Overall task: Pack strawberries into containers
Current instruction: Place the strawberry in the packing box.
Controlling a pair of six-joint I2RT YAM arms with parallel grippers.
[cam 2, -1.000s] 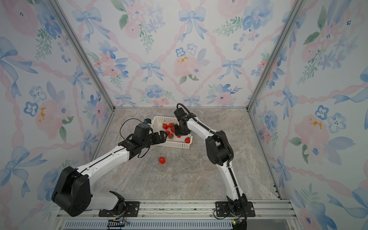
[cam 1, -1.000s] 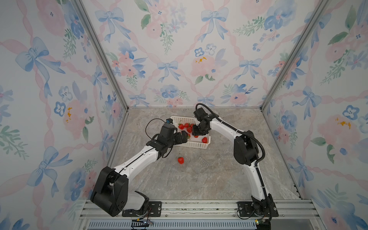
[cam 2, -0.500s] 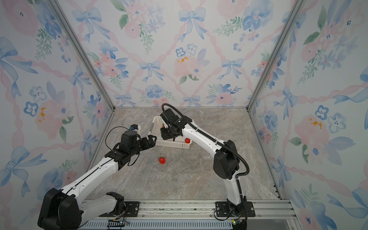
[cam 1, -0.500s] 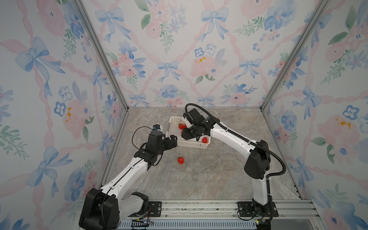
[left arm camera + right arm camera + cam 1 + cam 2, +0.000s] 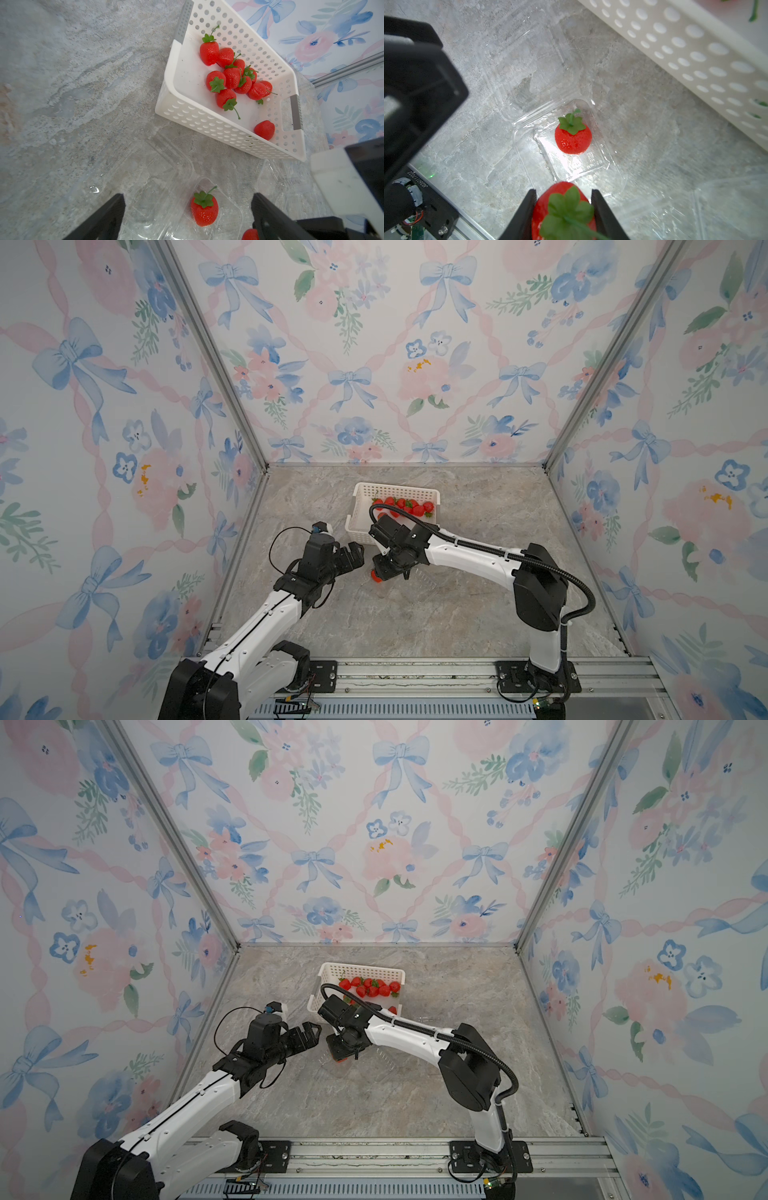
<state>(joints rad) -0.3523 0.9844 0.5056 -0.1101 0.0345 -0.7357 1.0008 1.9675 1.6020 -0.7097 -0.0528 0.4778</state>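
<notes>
the right gripper (image 5: 563,194) is clamped on a strawberry (image 5: 562,209), one black finger (image 5: 527,209) on each side of the red flesh, and the green cap faces the wrist camera. it hangs above the edge of a clear punnet (image 5: 613,176) that lies on the marble-look table (image 5: 643,124), its lid (image 5: 529,62) folded out flat beside it. one berry (image 5: 573,139) already lies inside the punnet. the left gripper (image 5: 188,195) has its jaws spread wide with nothing between them (the punnet's berry only shows through the gap), and it sits just beside the right one in both top views. near the punnet stands a white perforated basket (image 5: 207,124) holding a cluster of strawberries (image 5: 231,78) and a lone one (image 5: 264,129) near a handle end. a second clear punnet (image 5: 280,187) lies next to the first.
</notes>
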